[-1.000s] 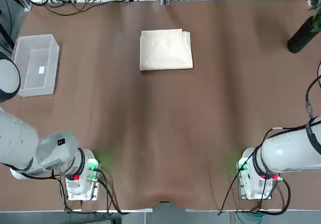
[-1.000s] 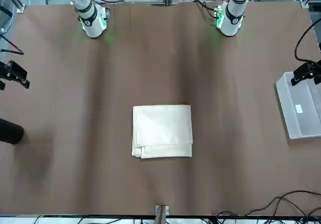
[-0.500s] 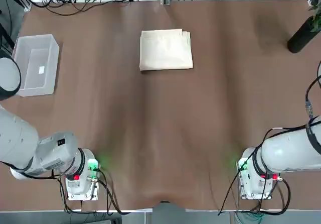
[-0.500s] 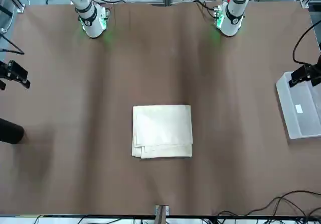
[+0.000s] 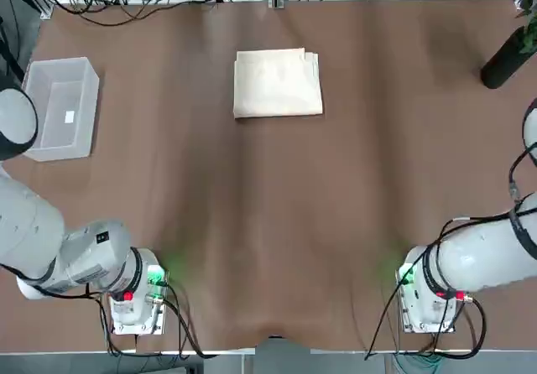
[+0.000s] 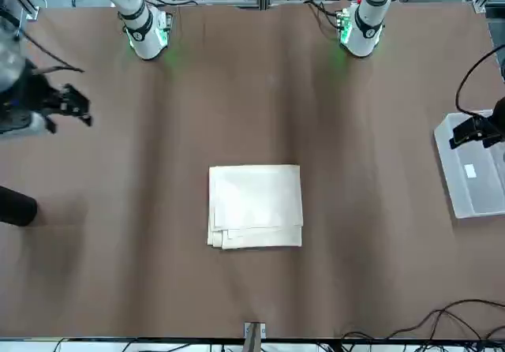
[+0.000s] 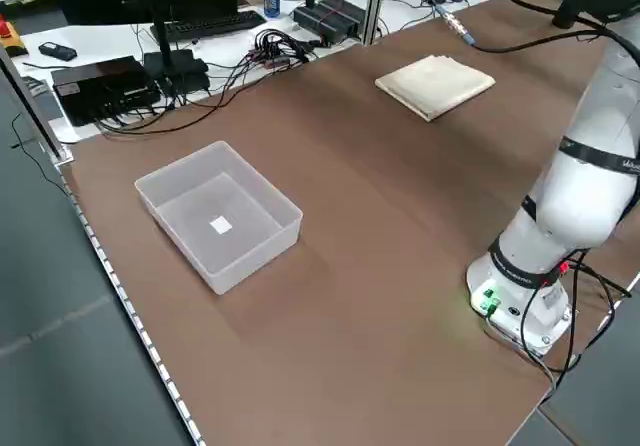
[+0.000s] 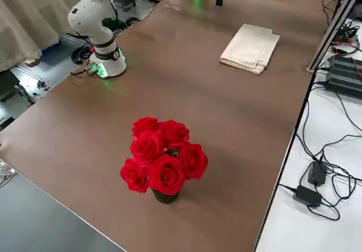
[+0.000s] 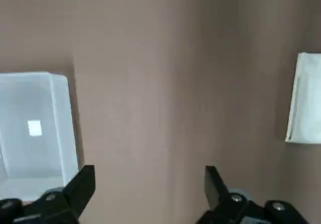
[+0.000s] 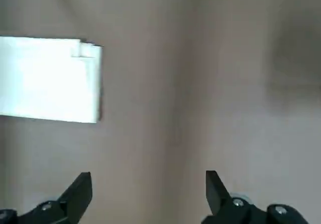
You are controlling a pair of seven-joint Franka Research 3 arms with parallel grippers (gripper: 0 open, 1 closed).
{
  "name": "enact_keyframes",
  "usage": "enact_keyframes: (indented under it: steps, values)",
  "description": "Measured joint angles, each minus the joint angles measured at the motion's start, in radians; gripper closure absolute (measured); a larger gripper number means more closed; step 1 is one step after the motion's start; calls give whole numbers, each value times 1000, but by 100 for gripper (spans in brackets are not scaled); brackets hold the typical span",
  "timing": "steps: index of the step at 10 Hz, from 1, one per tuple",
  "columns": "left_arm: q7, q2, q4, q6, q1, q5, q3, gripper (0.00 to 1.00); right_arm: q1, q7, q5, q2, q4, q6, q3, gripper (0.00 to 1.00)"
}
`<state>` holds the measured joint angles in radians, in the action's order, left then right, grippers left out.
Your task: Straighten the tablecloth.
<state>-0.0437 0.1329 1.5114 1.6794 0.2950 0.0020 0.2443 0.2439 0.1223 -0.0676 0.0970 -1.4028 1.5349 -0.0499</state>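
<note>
The tablecloth [image 5: 278, 83] is a cream sheet folded into a small rectangle. It lies on the brown cover at the far middle of the table, also in the front view [image 6: 255, 206] and both side views [image 7: 435, 84] [image 8: 250, 47]. My left gripper [image 6: 465, 135] hovers open above bare table between the clear bin and the cloth. Its wrist view shows the spread fingers [image 9: 83, 184] with nothing between them and the tablecloth [image 9: 306, 101] at the edge. My right gripper [image 6: 75, 109] hangs open over the table's right side, with nothing between its fingers [image 10: 215, 189]. The tablecloth [image 10: 47, 78] lies off to one side of it.
A clear plastic bin [image 5: 60, 108] stands at the far left. A dark vase [image 5: 508, 59] of red roses [image 8: 161, 156] stands at the far right. Cables and electronics line the far edge [image 7: 180, 66]. The arm bases [image 5: 134, 298] [image 5: 428, 298] sit at the near edge.
Both grippers have drifted inward over the table; the right one has moved more, toward the middle. The tablecloth has not moved.
</note>
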Motion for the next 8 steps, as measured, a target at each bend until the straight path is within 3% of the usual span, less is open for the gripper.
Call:
enact_keyframes:
  steps: [2, 4, 8]
  values:
    - [0, 11, 1, 45, -22, -2, 18, 0, 176, 246, 9, 6, -1, 42, 4, 0]
    - [0, 53, 2, 125, -27, -2, 58, 0, 311, 381, 28, 46, -7, 78, 5, 0]
    - [24, 195, 4, 346, -78, -4, 104, 0, 388, 397, 26, 236, -11, 200, 3, 0]
